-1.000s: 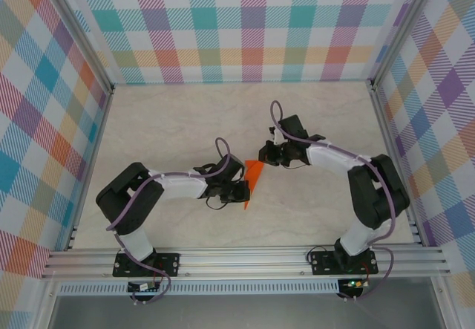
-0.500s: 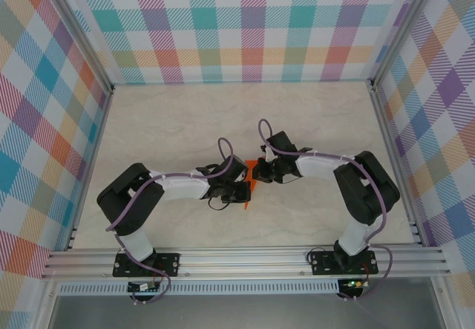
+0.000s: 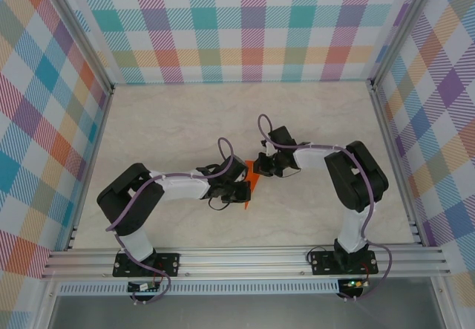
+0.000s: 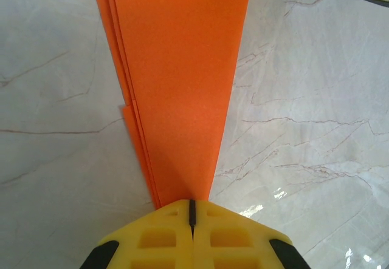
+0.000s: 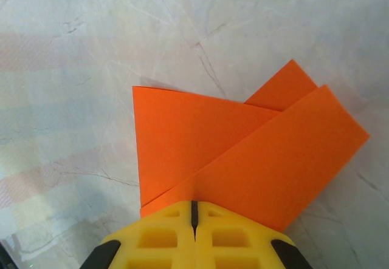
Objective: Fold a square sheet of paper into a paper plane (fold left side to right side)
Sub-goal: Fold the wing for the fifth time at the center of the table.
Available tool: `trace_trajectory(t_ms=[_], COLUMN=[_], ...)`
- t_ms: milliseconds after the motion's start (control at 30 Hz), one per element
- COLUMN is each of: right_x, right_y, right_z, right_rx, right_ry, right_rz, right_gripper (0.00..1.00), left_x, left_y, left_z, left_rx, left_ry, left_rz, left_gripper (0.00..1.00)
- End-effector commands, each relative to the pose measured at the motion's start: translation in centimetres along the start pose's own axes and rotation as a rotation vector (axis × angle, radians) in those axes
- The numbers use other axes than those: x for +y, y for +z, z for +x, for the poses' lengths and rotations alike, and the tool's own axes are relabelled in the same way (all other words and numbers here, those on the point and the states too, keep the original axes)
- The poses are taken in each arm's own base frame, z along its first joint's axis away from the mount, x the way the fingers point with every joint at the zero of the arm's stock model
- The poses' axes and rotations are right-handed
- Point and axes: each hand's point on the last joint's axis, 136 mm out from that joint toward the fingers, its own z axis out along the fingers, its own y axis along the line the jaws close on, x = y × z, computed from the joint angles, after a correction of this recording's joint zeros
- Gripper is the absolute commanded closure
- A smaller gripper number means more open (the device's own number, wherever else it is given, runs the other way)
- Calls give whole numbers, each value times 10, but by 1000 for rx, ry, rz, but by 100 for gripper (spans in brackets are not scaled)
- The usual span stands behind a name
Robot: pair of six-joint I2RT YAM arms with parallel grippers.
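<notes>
The orange paper [image 3: 251,177], folded into a narrow, layered, pointed shape, lies flat mid-desk between both arms. The left fingers [image 4: 191,211] are clenched together at its narrow end, paper [image 4: 182,68] running out from under their tips. The right fingers [image 5: 194,211] are likewise clenched (tips over the paper's [image 5: 243,153] edge). Around it lies the marbled desk [image 3: 171,121].

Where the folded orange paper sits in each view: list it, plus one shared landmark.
Top external: the paper just below picture centre.
Left wrist: a tapering strip from top edge down to bottom centre.
Right wrist: layered flaps, centre to right.
Shared landmark: the marbled tabletop under it.
</notes>
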Motion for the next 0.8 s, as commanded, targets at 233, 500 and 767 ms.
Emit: trace_trajectory(t_ms=[233,500,767], right_x=[-31,-47,-58], right_y=[-5,-10,-25], right_z=[-47,-64,-93], right_rx=[-145,-176,-220], right_ry=[-40,-17,28], right_rz=[-11,-16,-78], right_gripper=[99,99,96], left_x=[36,35,32], left_y=[11,10,10], left_z=[37,36,35], left_rx=[95,93,86], left_ry=[-41,-39,-36], left_rz=[-119,-114,-103], left_gripper=[100,100,100])
